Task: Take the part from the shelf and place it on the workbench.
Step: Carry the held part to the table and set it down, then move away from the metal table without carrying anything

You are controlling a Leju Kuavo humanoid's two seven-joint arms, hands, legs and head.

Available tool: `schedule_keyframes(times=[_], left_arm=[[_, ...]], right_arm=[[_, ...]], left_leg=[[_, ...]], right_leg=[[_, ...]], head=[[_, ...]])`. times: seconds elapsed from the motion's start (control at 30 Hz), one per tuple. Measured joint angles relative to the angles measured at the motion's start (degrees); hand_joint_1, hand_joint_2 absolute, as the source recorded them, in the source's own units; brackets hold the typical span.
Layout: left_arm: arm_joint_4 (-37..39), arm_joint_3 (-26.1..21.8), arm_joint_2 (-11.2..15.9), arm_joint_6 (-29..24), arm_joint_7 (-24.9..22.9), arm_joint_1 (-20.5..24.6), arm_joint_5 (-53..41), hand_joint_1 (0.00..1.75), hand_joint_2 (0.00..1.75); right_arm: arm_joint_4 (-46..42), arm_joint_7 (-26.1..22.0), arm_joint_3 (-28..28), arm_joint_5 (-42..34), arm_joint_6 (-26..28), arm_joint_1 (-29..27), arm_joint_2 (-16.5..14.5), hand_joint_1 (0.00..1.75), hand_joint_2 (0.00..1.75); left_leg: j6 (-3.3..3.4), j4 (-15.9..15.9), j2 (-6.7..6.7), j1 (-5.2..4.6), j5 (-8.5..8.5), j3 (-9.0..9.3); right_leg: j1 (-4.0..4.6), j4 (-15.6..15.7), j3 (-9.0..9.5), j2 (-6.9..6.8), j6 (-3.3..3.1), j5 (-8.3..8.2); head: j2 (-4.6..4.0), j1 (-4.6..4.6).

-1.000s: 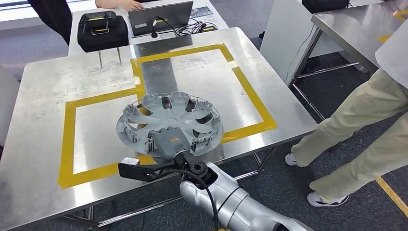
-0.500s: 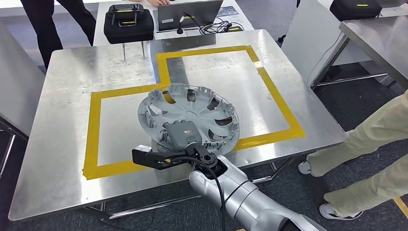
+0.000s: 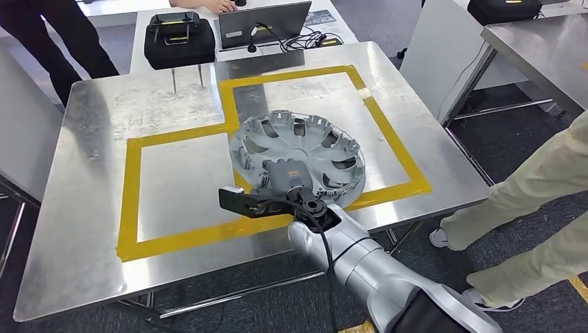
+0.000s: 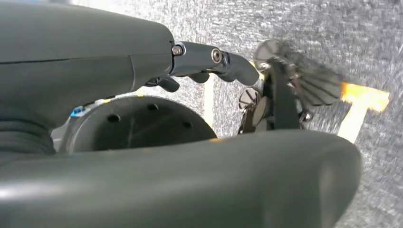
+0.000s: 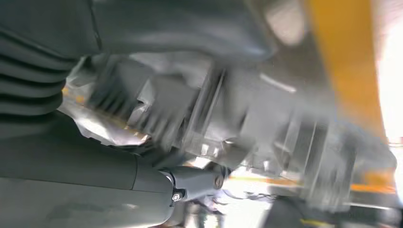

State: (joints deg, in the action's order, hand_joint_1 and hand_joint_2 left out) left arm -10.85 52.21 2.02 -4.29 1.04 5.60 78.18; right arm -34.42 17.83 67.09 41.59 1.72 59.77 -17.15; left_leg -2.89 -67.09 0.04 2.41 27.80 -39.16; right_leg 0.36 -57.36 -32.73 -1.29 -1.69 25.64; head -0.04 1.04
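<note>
R hand (image 3: 283,177) grips hubcap (image 3: 305,149) rim over workbench (image 3: 83,208), arm outstretched; L hand (image 4: 209,66) holds nothing.

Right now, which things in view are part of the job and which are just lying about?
Part of the job:
- wheel cover, held by the right hand
- workbench with its yellow tape squares

Just lying about:
- black cases
- laptop and its cables
- second table
- person standing at the right

1 hubcap (image 3: 305,149), 1 laptop (image 3: 263,24), 2 black cases (image 3: 179,41), maybe 3 people.
</note>
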Motion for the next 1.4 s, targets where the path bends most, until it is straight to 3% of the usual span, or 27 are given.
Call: schedule_keyframes(times=[0.03, 0.07, 0.17, 0.23, 0.3, 0.37, 0.4, 0.43, 0.47, 0.57, 0.63, 0.67, 0.77, 0.8, 0.9, 0.93, 0.97, 1.03, 1.1, 1.13, 1.2, 1.27, 1.3, 1.4], left_arm=[[0.0, -0.2, -0.1, -0.2, -0.2, 0.0, 0.1, 0.0, 0.0], [0.0, -0.3, -0.1, -0.3, -0.4, 0.1, 0.1, 0.0, 0.0], [0.1, -0.5, -0.1, -0.4, -0.4, 0.2, 0.2, 0.0, 0.0], [0.1, -0.6, -0.1, -0.3, -0.3, 0.2, 0.2, 0.0, 0.0], [0.1, -0.6, -0.1, 0.1, 0.1, 0.1, -0.1, 0.0, 0.0], [0.1, -0.6, -0.1, 0.7, 0.6, 0.2, -0.6, 0.0, 0.0], [0.1, -0.6, -0.1, 0.9, 0.8, 0.2, -0.9, 0.0, 0.0], [0.1, -0.6, 0.0, 1.1, 1.0, 0.2, -1.0, 0.0, 0.0], [0.1, -0.6, 0.0, 1.2, 1.1, 0.2, -1.1, 0.0, 0.0], [0.1, -0.6, -0.3, 1.2, 1.4, 0.2, -1.1, 0.0, 0.0], [0.1, -0.6, -0.6, 1.1, 1.7, 0.3, -0.8, 0.0, 0.0], [0.1, -0.6, -0.7, 1.0, 1.9, 0.3, -0.4, 0.0, 0.0], [0.1, -0.7, -0.9, 0.5, 2.6, -0.1, 0.7, 0.0, 0.0], [0.1, -0.7, -0.9, 0.3, 3.0, -0.2, 1.0, 0.0, 0.0], [0.1, -1.2, -0.8, 0.3, 5.1, -0.3, 1.8, 0.0, 0.0], [0.2, -1.5, -0.7, 0.3, 5.9, -0.4, 2.1, 0.0, 0.0], [0.2, -1.8, -0.6, 0.3, 6.6, -0.5, 2.4, 0.0, 0.0], [0.2, -2.3, -0.5, 0.1, 7.4, -0.8, 3.1, 0.0, 0.0], [0.3, -2.8, -0.4, -0.2, 7.7, -0.9, 3.7, 0.0, 0.0], [0.3, -3.1, -0.4, -0.4, 7.8, -0.9, 3.9, 0.0, 0.0], [0.3, -3.5, -0.4, -0.9, 7.6, -0.9, 4.2, 0.0, 0.0], [0.4, -3.8, -0.4, -1.3, 7.1, -1.2, 4.3, 0.0, 0.0], [0.4, -4.0, -0.4, -1.5, 6.9, -1.3, 4.3, 0.0, 0.0], [0.4, -4.4, -0.4, -1.6, 6.9, -1.6, 4.2, 0.0, 0.0]], right_arm=[[0.4, 0.2, -0.2, 0.0, 0.0, 0.4, 0.3, 0.0, 0.0], [0.6, 0.4, -0.3, 0.1, 0.1, 0.8, 0.4, 0.0, 0.0], [0.8, 0.7, -0.7, 0.4, 0.3, 1.2, 0.8, 0.0, 0.0], [0.8, -0.2, -0.9, 0.4, 0.7, 1.2, 1.1, 0.0, 0.0], [0.6, -2.9, -1.2, -0.1, 1.1, 1.3, 1.4, 0.0, 0.0], [-0.4, -6.4, -1.4, -0.6, 1.7, 1.2, 1.8, 0.0, 0.0], [-1.3, -7.6, -1.4, -0.7, 2.3, 1.1, 2.2, 0.0, 0.0], [-2.5, -8.2, -1.5, -0.6, 3.1, 0.9, 2.7, 0.0, 0.0], [-4.0, -8.3, -1.6, -0.4, 3.9, 0.8, 3.2, 0.0, 0.0], [-9.1, -7.7, -2.6, -0.8, 7.2, 0.6, 4.8, 0.0, 0.0], [-13.0, -7.3, -3.9, -2.7, 10.9, -0.1, 6.0, 0.0, 0.0], [-15.2, -7.1, -4.8, -4.1, 12.7, -0.8, 6.8, 0.0, 0.0], [-23.9, -6.0, -8.3, -10.7, 16.7, -4.5, 10.4, 0.0, 0.0], [-27.1, -5.5, -9.5, -13.0, 17.5, -5.8, 11.9, 0.0, 0.0], [-36.7, -4.7, -13.6, -22.4, 20.0, -10.9, 17.6, 0.0, 0.0], [-40.4, -4.7, -15.5, -26.9, 20.9, -13.4, 20.1, 0.0, 0.44], [-44.1, -5.1, -17.8, -31.7, 21.9, -15.9, 22.8, 0.0, 0.87], [-50.7, -6.9, -23.0, -40.8, 23.8, -20.5, 28.0, 0.0, 1.75], [-56.5, -10.7, -29.3, -52.3, 25.6, -25.5, 33.2, 0.0, 1.75], [-59.2, -13.5, -33.0, -59.4, 25.8, -28.7, 35.7, 0.0, 1.75], [-63.7, -19.9, -41.8, -74.2, 24.1, -36.3, 39.7, 0.0, 1.75], [-67.0, -25.2, -52.5, -86.1, 20.9, -44.5, 42.5, 0.0, 1.75], [-68.3, -26.9, -57.9, -89.8, 19.2, -48.1, 43.5, 0.0, 1.75], [-70.4, -28.0, -71.6, -93.8, 14.7, -56.1, 44.9, 0.0, 1.75]], left_leg=[[-0.36, 2.8, 0.16, 0.16, -0.84, 1.53], [-0.17, 4.6, 0.13, 0.27, -1.1, 2.55], [1.75, 4.9, -0.29, 0.23, -0.64, 2.72], [2.42, 4.9, -0.46, 0.19, -0.77, 2.62], [2.85, 5.0, -0.63, 0.2, -0.89, 2.57], [3.0, 5.0, -0.72, 0.06, -0.95, 2.5], [3.02, 5.0, -0.77, -0.06, -0.95, 2.48], [3.05, 5.0, -0.86, -0.25, -0.94, 2.51], [3.09, 5.0, -0.97, -0.48, -0.93, 2.57], [3.19, 5.4, -1.17, -0.93, -1.09, 2.86], [2.93, 6.0, -1.16, -0.52, -1.47, 2.86], [2.68, 6.4, -1.19, -0.37, -1.7, 2.98], [2.29, 6.2, -0.97, -0.58, -1.03, 3.01], [2.28, 4.4, -0.79, -0.74, 0.12, 2.28], [1.84, -4.8, -0.42, -0.69, 4.1, -1.76], [1.65, -6.2, -0.3, -0.63, 4.13, -2.41], [1.49, -5.5, -0.2, -0.59, 3.2, -2.03], [1.34, 0.5, -0.11, -0.39, 0.3, 1.25], [1.8, 5.5, -0.26, -0.28, -0.52, 4.39], [2.25, 6.1, -0.43, -0.32, -0.03, 4.98], [3.29, 6.2, -0.8, -0.34, 0.21, 5.3], [3.91, 6.4, -1.12, -0.12, 0.05, 5.41], [4.13, 6.6, -1.18, 0.0, -0.05, 5.4], [4.36, 6.7, -0.98, -0.01, -0.05, 5.2]], right_leg=[[-0.12, -1.0, -0.57, 0.01, 0.65, 0.49], [-0.12, -2.1, -1.18, 0.06, 1.22, 0.97], [0.16, -3.6, -2.25, 0.16, 2.03, 1.45], [-0.05, -4.3, -2.87, 0.28, 2.52, 2.0], [-0.28, -8.5, -4.91, 0.5, 3.16, 4.38], [-0.38, -15.6, -8.14, 0.58, 3.37, 7.41], [-0.38, -18.3, -9.41, 0.6, 3.25, 8.08], [-0.32, -19.1, -9.87, 0.65, 2.95, 7.72], [-0.19, -17.7, -9.35, 0.73, 2.43, 6.37], [0.83, -7.0, -4.61, 1.21, -0.43, 1.46], [1.56, -3.6, -3.26, 1.36, -1.65, 0.97], [1.83, -2.9, -3.05, 1.33, -1.81, 0.83], [1.26, 0.8, -0.14, 0.99, -1.71, -0.52], [0.94, 1.8, 0.78, 0.87, -1.54, -1.02], [0.75, 2.1, 1.06, 0.64, -1.11, -1.16], [0.7, 1.9, 1.05, 0.56, -0.86, -0.99], [0.59, 1.6, 1.01, 0.45, -0.51, -0.75], [0.29, 0.4, 0.69, 0.4, 0.41, -0.01], [0.38, -1.1, -0.57, 0.45, 1.48, 0.95], [0.47, -1.5, -0.96, 0.41, 1.95, 1.28], [0.48, -1.6, -0.96, 0.18, 2.63, 1.54], [0.24, -2.8, -1.21, 0.33, 3.39, 2.68], [0.08, -4.8, -2.06, 0.57, 3.84, 4.1], [-0.37, -15.2, -7.22, 1.11, 4.86, 9.58]], head=[[0.0, -0.3], [0.0, -0.65], [0.0, -0.38], [0.0, 0.19], [0.0, 0.79], [0.0, 1.5], [0.0, 1.73], [0.0, 1.95], [0.0, 2.2], [0.0, 2.31], [0.0, 2.1], [0.0, 2.14], [0.0, 2.38], [0.0, 2.1], [0.0, 0.81], [0.0, 0.5], [0.0, 0.32], [0.0, 0.02], [0.0, -0.54], [0.0, -0.54], [0.0, -0.2], [0.0, 0.32], [0.0, 0.73], [0.0, 1.94]])
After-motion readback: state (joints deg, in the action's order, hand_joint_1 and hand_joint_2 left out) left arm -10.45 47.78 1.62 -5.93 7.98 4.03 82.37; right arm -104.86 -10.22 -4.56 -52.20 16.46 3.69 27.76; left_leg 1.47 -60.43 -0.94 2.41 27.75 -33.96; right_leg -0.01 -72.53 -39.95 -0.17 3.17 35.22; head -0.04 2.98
